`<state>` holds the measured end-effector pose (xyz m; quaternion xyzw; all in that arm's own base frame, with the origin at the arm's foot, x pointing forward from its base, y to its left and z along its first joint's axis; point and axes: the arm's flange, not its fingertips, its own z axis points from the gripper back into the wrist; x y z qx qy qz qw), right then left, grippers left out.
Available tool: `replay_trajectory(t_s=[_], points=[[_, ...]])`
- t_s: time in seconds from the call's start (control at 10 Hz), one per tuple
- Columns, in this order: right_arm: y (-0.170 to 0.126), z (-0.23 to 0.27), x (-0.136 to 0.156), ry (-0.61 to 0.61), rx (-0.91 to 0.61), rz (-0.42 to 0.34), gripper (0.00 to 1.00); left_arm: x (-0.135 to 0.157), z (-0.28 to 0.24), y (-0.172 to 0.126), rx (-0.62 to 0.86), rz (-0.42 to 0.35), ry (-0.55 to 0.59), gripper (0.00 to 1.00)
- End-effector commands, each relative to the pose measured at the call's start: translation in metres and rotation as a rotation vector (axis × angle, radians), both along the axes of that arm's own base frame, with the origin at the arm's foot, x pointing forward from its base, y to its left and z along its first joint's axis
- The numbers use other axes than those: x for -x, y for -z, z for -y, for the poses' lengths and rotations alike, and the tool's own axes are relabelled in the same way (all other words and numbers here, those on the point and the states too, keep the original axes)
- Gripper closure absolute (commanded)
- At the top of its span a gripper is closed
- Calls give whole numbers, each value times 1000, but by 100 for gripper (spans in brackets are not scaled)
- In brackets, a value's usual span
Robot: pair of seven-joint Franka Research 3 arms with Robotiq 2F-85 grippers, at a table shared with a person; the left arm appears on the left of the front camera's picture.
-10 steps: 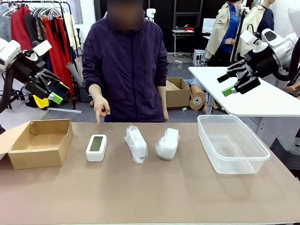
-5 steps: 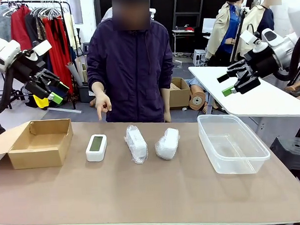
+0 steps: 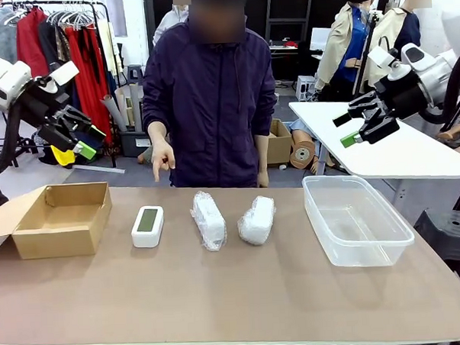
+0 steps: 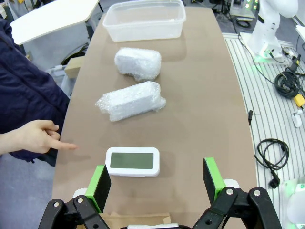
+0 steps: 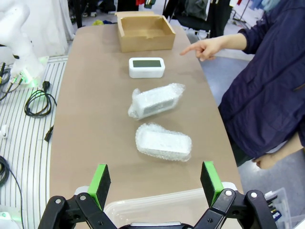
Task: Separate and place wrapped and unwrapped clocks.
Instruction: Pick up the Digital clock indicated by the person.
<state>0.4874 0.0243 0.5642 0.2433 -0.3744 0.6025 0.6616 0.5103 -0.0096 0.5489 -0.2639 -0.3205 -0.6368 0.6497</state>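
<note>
A bare white digital clock [image 3: 147, 226] with a grey-green screen lies on the brown table, also in the left wrist view as the clock [image 4: 133, 161] and in the right wrist view as the clock [image 5: 147, 67]. To its right lie two bubble-wrapped bundles, one long [image 3: 208, 220] [image 4: 132, 100] [image 5: 156, 100] and one stubbier [image 3: 256, 219] [image 4: 138, 62] [image 5: 163, 142]. The person's hand [image 3: 163, 158] [image 4: 29, 136] points a finger down near the bare clock. My left gripper [image 3: 82, 140] [image 4: 155, 179] hangs open high above the cardboard box. My right gripper [image 3: 352, 130] [image 5: 156, 183] is open above the plastic tub.
An open cardboard box [image 3: 62, 219] [image 5: 144, 30] sits at the table's left end. A clear plastic tub [image 3: 356, 220] [image 4: 144, 19] sits at the right end. A white table [image 3: 381, 141] stands behind on the right. Cables [image 4: 272, 153] lie on the ribbed platform beside the table.
The person has shifted to the picture's right and the pointing hand has risen slightly. Both arms and the clocks have stayed still.
</note>
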Motion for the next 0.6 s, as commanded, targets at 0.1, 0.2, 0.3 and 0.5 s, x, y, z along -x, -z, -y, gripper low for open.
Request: replay_trajectory(t_s=[0.1,0.2,0.3,0.5], points=[[0,-2,1,1,-2,7,0,1,-1,-1,3,2,-1,0],[0,-2,1,1,-2,7,0,1,-1,-1,3,2,-1,0],[0,-2,1,1,-2,7,0,1,-1,-1,3,2,-1,0],[0,-2,1,1,-2,7,0,1,-1,-1,3,2,-1,0]])
